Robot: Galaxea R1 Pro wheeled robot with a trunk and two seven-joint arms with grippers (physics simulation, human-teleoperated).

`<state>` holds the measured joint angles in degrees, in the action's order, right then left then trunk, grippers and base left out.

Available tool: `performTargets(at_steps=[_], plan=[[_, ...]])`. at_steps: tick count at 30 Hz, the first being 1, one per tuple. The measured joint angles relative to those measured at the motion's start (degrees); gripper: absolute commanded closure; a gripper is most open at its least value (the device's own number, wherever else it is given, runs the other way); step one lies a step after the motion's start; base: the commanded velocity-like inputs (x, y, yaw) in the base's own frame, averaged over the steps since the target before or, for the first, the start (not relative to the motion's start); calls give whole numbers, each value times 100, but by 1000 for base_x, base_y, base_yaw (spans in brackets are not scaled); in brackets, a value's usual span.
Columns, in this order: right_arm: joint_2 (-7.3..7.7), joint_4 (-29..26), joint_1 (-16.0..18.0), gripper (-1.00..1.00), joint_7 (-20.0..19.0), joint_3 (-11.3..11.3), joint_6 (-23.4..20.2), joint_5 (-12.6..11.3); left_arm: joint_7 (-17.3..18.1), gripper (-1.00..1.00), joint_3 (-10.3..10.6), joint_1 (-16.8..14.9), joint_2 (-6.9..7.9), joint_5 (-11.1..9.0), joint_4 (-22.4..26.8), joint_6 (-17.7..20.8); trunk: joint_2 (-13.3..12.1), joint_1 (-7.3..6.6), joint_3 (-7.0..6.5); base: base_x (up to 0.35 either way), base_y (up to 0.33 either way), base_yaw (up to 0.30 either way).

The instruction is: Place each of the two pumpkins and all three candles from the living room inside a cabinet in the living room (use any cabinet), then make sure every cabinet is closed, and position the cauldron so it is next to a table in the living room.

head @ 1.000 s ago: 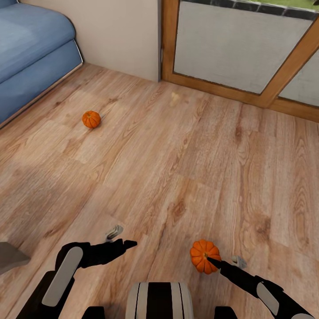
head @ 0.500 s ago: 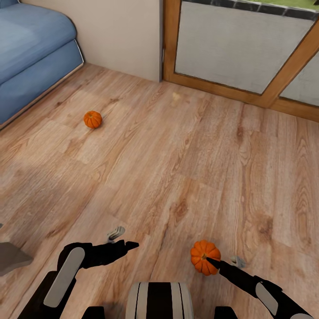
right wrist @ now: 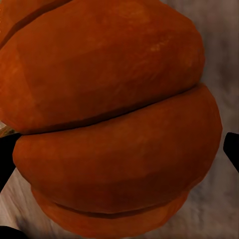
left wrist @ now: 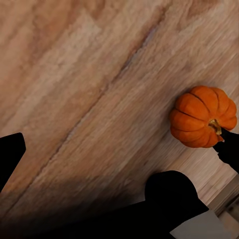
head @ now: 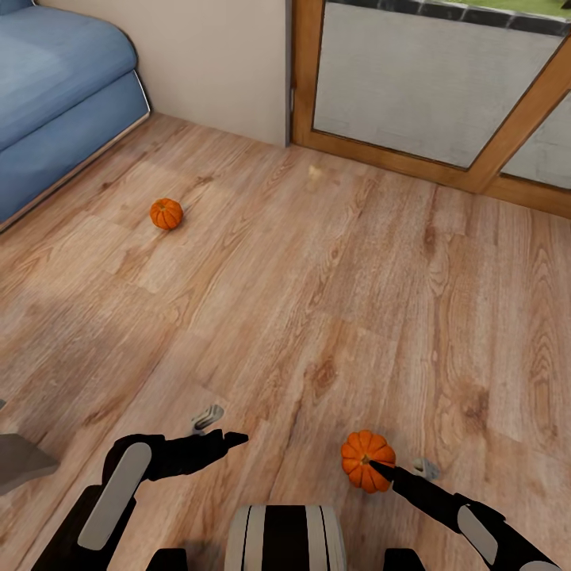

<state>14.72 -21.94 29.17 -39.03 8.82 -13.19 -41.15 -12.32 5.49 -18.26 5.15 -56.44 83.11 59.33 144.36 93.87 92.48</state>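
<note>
The right pincer (head: 379,469) is reaching low over the wood floor (head: 333,301), its fingers pinching the near pumpkin (head: 367,459); in the right wrist view that pumpkin (right wrist: 109,119) is sitting close up between the dark finger edges at either side. Just beyond the right pincer, on its outer side, a small grey object (head: 426,468) is lying on the floor, too small to identify.

The left pincer (head: 226,438) is hovering over bare planks, well apart from the held pumpkin, which is showing off to one side in the left wrist view (left wrist: 203,123). Whether its fingers are spread or pressed together cannot be told. Just ahead of it another small grey object (head: 207,416) is resting on the floor.

The second pumpkin (head: 166,213) is sitting far ahead of the left pincer, near the blue sofa (head: 55,103). Only that small grey object is lying between it and the pincer. Farther ahead, a wood-framed glass door (head: 444,87) is standing beside a pale wall (head: 214,55).
</note>
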Motion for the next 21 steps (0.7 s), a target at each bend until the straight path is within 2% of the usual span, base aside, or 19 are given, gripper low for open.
performTargets(at_steps=[1, 21], plan=[[0, 0, 0, 100, 0, 0, 0, 0, 0, -100, -1, 0, 0, 0, 2, 0, 0, 0, 0, 0, 0, 0], [-9, 0, 0, 100, 3, 2, 4, 4, 0, -100, -2, 0, 0, 0, -2, 0, -3, -5, -44, 0, 0, 0]])
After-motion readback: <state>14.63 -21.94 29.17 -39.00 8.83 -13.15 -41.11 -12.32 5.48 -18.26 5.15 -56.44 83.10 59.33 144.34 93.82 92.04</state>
